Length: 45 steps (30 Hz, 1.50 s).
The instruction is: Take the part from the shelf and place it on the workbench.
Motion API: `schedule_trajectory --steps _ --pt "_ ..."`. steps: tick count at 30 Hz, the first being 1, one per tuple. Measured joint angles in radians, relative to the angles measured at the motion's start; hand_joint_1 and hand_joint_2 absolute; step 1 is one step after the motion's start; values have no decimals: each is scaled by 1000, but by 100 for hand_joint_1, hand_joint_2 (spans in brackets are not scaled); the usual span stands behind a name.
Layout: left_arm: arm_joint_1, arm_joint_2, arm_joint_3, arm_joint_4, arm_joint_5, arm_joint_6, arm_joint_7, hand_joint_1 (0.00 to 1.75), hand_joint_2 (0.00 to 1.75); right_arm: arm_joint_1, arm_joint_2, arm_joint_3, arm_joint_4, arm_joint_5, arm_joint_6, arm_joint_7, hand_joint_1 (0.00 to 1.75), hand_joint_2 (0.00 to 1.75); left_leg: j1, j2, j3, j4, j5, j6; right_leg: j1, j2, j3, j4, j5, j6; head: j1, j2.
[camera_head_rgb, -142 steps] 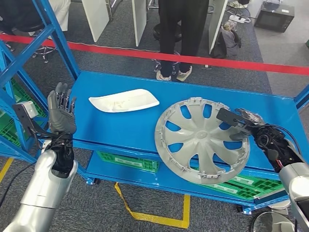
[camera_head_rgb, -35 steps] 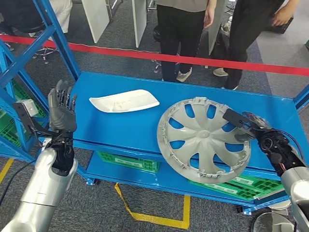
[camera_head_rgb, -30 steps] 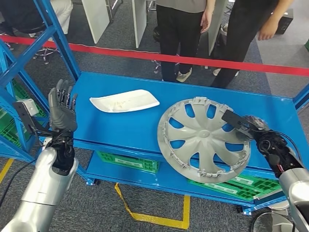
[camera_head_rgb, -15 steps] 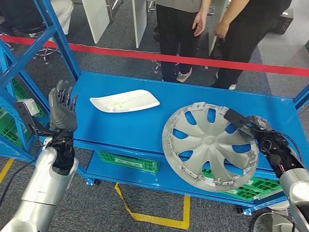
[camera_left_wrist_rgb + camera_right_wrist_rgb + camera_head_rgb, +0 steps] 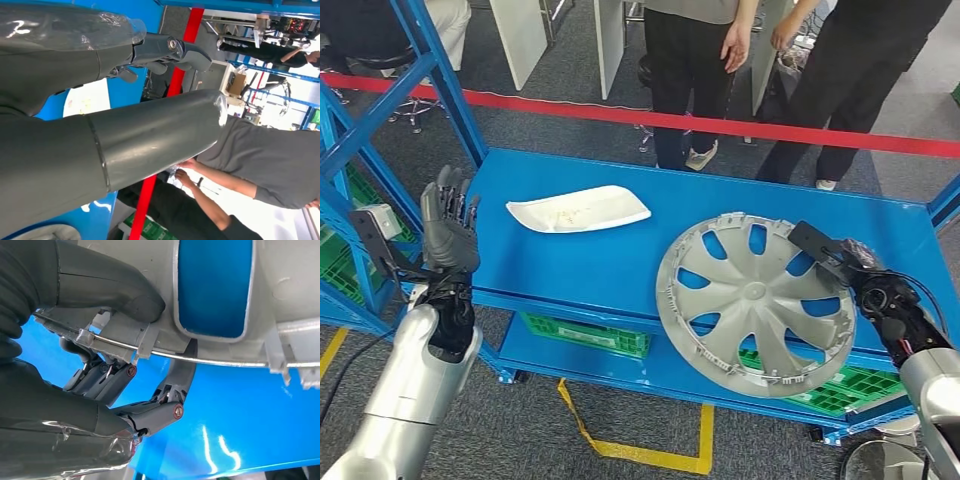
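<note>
A silver hubcap (image 5: 755, 302) lies tilted over the front right of the blue shelf (image 5: 622, 260), its near edge hanging past the shelf's front. My right hand (image 5: 848, 265) grips its right rim. In the right wrist view the thumb (image 5: 113, 287) lies on top of the hubcap rim (image 5: 226, 347) and the fingers (image 5: 166, 390) hook under it. My left hand (image 5: 448, 225) is raised upright beside the shelf's left end, fingers apart, holding nothing. The left wrist view shows its fingers (image 5: 162, 47) stretched out.
A white curved panel (image 5: 576, 210) lies on the shelf's back left. Green crates (image 5: 588, 333) sit on the lower level. Blue frame posts (image 5: 433, 70) stand on the left. Two people (image 5: 697, 60) stand behind a red barrier tape (image 5: 637, 118). Yellow tape (image 5: 644, 450) marks the floor.
My right hand has dragged the hubcap to the right and toward the shelf's front edge, so it overhangs more. A second person has walked in behind the shelf. The left hand has stayed put.
</note>
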Motion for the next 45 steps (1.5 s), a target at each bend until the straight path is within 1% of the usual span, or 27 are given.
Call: schedule_trajectory --steps 4,12,15,22,38,45 --pt "1 0 0 0 0 14 3 0 0 -2 1 -25 -1 -56 -16 -33 175 175 0 0 0 0 0 0 0 0 0 0 0 0 0 0" --pt "13 2 0 0 0 34 5 0 0 -20 19 -87 -16 -202 -79 -162 175 175 0 0 -2 0 0 0 0 0 -2 1 0 0 -1 0" --pt "17 2 0 0 0 33 4 0 0 -33 25 -102 -30 -250 -89 -187 175 175 0 0 -2 0 0 0 0 0 -2 1 0 0 -1 0" --pt "19 2 0 0 0 31 2 0 0 -47 33 -128 -57 -286 -92 -196 175 175 0 0 -2 -1 0 0 0 0 -3 1 0 0 -1 0" --pt "19 2 0 0 3 1 -17 0 0 -46 32 -131 -114 -429 -141 -212 175 175 0 0 -3 -1 0 0 0 0 -4 1 0 0 -1 0" --pt "19 2 0 0 3 0 -19 0 0 -46 28 -138 -138 -443 -150 -218 175 175 0 0 -3 -2 0 0 0 0 -5 1 0 0 -1 0"
